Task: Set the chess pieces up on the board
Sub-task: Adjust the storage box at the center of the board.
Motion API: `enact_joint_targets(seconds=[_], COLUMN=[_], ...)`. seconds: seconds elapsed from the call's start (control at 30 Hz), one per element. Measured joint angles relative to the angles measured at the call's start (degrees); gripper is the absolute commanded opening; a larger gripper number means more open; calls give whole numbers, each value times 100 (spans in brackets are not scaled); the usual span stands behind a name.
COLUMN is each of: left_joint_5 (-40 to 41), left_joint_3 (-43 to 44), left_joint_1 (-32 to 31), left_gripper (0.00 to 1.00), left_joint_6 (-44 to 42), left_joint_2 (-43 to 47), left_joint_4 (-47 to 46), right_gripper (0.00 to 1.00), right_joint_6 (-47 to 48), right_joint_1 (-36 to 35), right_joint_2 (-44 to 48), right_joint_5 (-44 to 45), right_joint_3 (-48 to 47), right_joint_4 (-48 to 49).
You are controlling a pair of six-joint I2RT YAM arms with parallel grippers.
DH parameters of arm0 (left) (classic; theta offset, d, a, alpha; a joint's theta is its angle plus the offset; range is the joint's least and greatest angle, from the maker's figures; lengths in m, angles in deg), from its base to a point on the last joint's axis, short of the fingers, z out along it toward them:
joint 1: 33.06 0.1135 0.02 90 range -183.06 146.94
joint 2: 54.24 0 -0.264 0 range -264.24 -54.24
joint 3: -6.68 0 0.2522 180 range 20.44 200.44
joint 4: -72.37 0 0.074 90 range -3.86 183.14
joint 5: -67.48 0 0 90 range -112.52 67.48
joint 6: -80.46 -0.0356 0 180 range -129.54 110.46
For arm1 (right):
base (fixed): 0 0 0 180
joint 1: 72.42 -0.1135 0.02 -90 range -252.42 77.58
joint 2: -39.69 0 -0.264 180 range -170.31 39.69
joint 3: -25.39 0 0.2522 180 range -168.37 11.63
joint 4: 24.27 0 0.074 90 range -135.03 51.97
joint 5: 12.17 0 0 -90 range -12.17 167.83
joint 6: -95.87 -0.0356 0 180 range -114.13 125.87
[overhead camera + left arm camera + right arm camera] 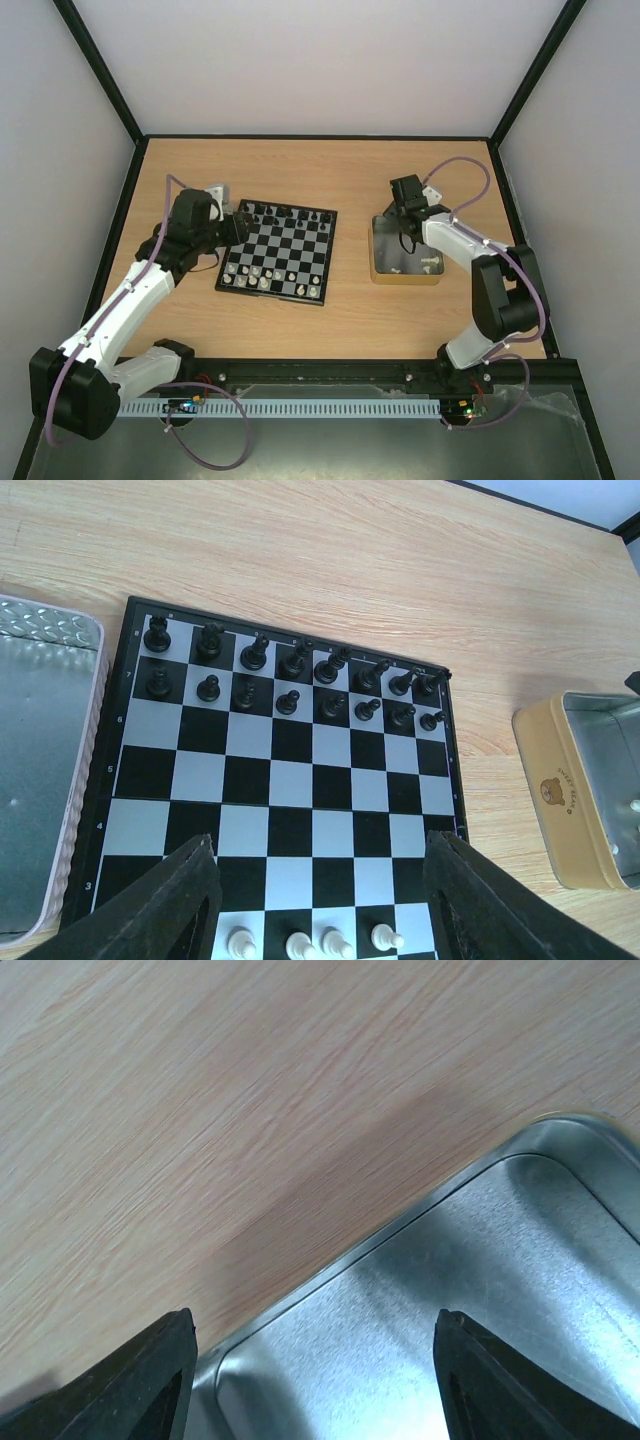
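Note:
The board (278, 257) lies left of centre on the wooden table, and it fills the left wrist view (290, 780). Black pieces (290, 670) fill its two far rows. Several white chess pieces (300, 945) stand in a row at the near edge, between my left fingers (170, 910). My left gripper (320, 900) is open and empty above the board's left side (232, 225). My right gripper (315, 1380) is open and empty over the far corner of the gold-sided tin (405, 252). A few white pieces (430, 264) lie in that tin.
A grey metal tray (40, 770) lies just beyond the board's left side. The gold-sided tin with a bear mark (575, 790) stands to the board's right. The tin's bare metal floor (480, 1300) shows in the right wrist view. Black frame rails bound the table.

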Motion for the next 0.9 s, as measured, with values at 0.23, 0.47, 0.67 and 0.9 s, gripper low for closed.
enact_joint_targets(seconds=[0.23, 0.47, 0.67, 0.9], left_joint_5=[-2, 0, 4, 17], left_joint_3=[0, -11, -31, -98], left_joint_1=[0, 0, 0, 0], left_gripper=[58, 58, 58, 58], left_joint_6=[0, -37, -76, -81], left_joint_2=[0, 0, 0, 0], left_joint_4=[-33, -48, -85, -125], right_gripper=[64, 50, 32, 26], right_joint_6=[-413, -522, -291, 212], right_joint_1=[240, 422, 433, 431], right_joint_2=[-463, -946, -1156, -1119], right_joint_5=[50, 15, -308, -859], right_joint_3=[-24, -223, -417, -402], right_joint_4=[254, 393, 479, 560])
